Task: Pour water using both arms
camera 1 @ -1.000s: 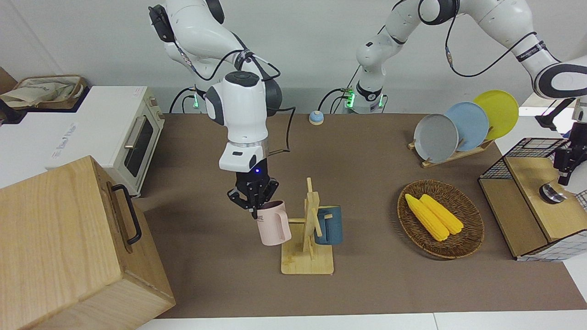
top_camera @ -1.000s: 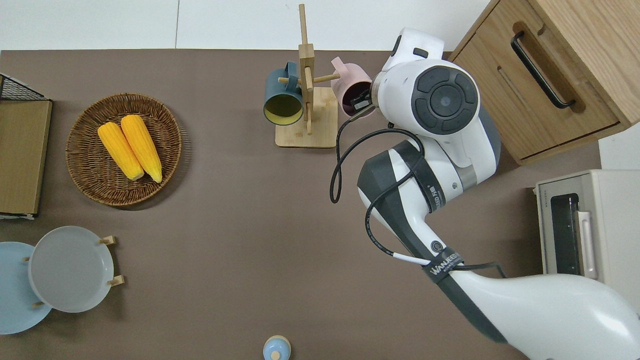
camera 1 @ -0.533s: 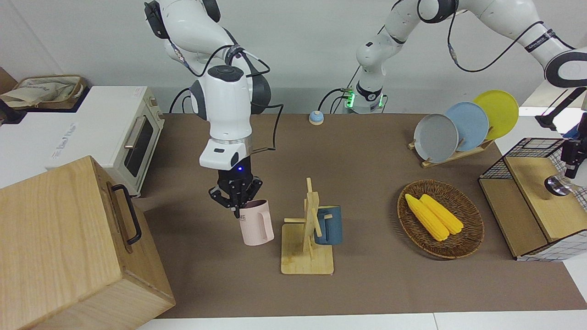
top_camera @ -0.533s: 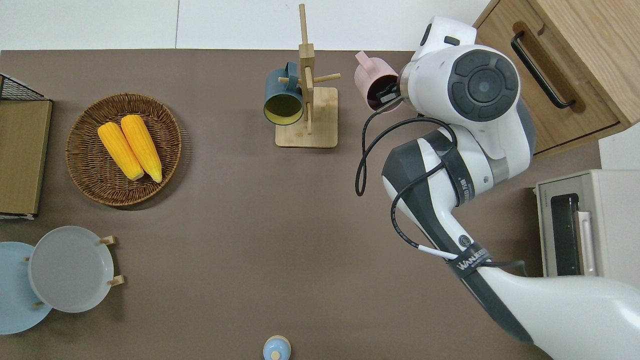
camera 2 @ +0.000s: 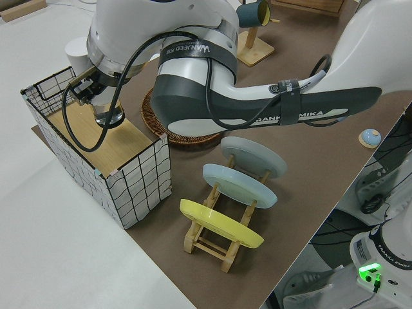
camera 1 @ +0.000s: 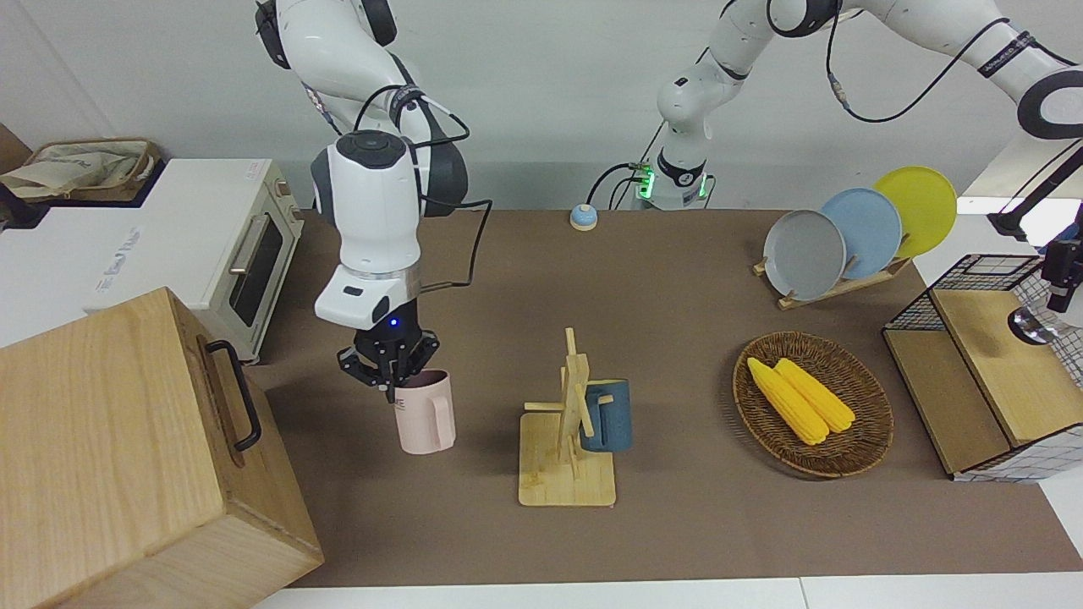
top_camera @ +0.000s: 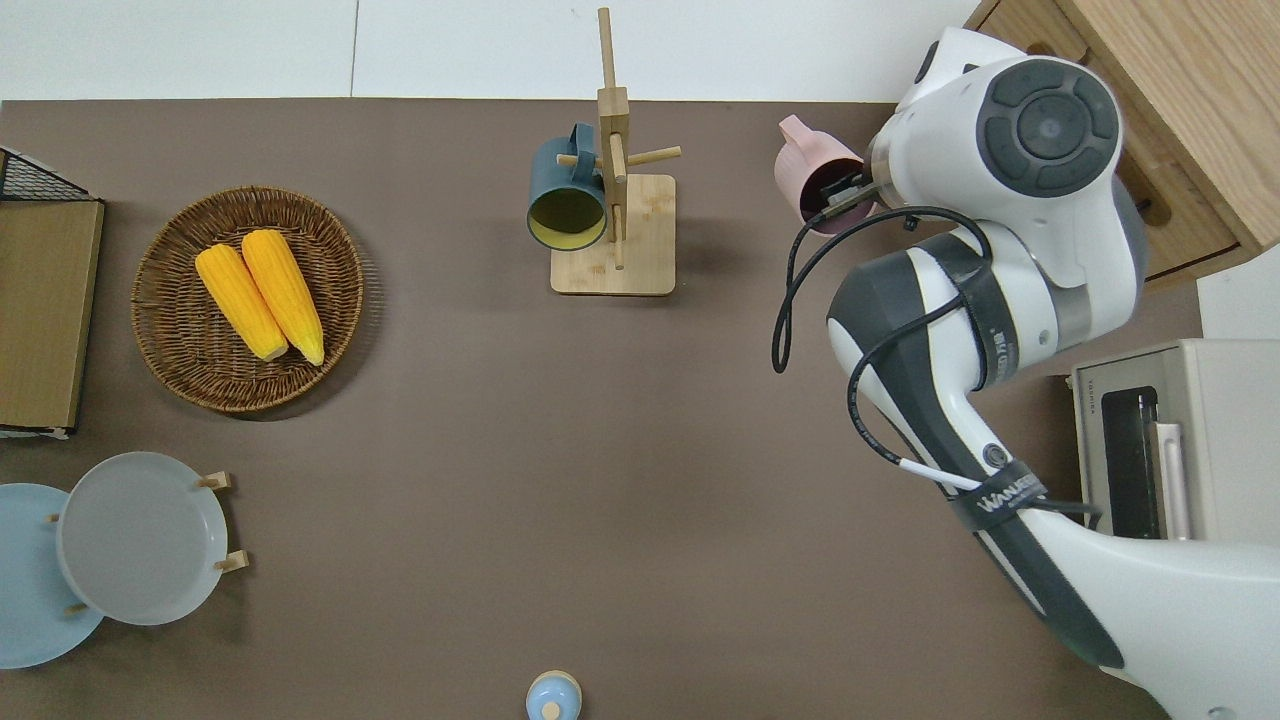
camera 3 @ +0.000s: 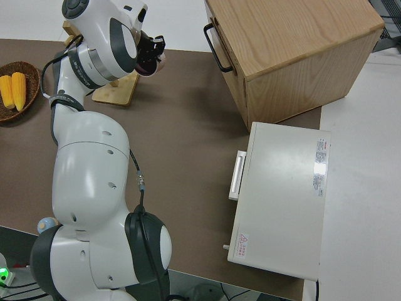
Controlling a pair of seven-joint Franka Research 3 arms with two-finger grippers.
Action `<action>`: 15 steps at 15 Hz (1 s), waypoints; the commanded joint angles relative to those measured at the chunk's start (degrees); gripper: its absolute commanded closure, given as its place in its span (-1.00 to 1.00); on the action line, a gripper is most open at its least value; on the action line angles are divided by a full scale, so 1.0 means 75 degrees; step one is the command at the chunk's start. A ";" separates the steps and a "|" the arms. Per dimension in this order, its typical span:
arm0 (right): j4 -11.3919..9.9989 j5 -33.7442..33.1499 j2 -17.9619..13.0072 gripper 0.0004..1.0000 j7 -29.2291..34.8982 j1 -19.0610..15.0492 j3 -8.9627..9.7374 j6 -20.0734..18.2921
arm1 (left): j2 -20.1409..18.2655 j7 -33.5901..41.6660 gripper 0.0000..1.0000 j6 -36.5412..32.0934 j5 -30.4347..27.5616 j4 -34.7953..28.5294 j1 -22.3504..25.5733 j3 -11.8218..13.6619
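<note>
- Small blue bell point(top_camera: 553, 697): stands on the brown table point(top_camera: 500, 450), at its edge nearest to the robots.
- Plate rack point(camera 1: 833, 288): holds a grey plate point(top_camera: 140, 537), a light blue plate point(camera 1: 863, 233) and a yellow plate point(camera 1: 918, 207) on edge, toward the left arm's end of the table.
- Toaster oven point(top_camera: 1200, 440): white, at the right arm's end.
- Wicker basket point(top_camera: 160, 360): farther from the robots than the plate rack; two corn cobs point(top_camera: 260, 290) lie side by side in it.
- Wire crate point(camera 1: 973, 279): just beside the basket, at the left arm's end, with a wooden board inside.
- Left gripper point(camera 2: 87, 96): over the board in the crate, its fingers closed around the body of a clear glass point(camera 2: 108, 116), which hangs upright just clear of the board.
- Mug rack point(top_camera: 612, 230): wooden, near the table edge farthest from the robots; a dark blue mug point(top_camera: 565, 200) hangs on a peg on the side toward the left arm.
- Right gripper point(camera 1: 389, 372): points down over the table between the mug rack and the wooden cabinet point(camera 1: 127, 457), fingers clamped on the rim of the pink mug point(camera 1: 426, 414).
- Pink mug: upright, mouth up, handle turned away from the robots; whether its base touches the table cannot be told.
</note>
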 commanded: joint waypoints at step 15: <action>-0.1086 0.2470 -0.0612 1.00 0.2516 0.0595 0.0299 -0.3218 | -0.1445 -0.2058 1.00 -0.2051 0.1417 0.0225 -0.0533 0.0006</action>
